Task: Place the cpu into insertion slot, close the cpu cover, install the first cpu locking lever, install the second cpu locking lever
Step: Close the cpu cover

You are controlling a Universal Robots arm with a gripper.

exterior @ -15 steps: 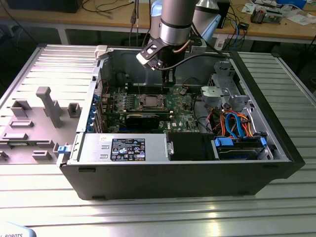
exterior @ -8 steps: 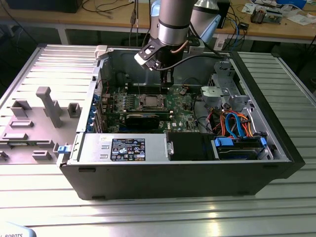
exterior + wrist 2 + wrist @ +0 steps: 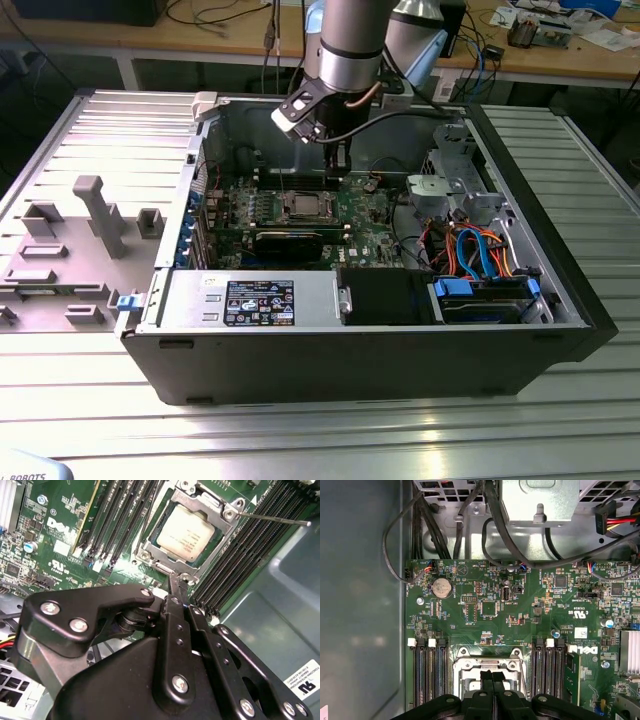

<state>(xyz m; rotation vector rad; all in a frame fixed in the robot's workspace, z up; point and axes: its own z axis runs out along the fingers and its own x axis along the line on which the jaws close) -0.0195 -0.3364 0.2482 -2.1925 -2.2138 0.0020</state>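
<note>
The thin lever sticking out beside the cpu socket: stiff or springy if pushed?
The locking lever is a long thin metal rod, so it probably flexes slightly and springs back. Its smooth round surface may slip off the gripper. Anchored at a corner of the cpu cover, it should swing rather than slide.

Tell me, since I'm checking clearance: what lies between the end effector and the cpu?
One edge of the cpu cover, in the second wrist view.
</note>
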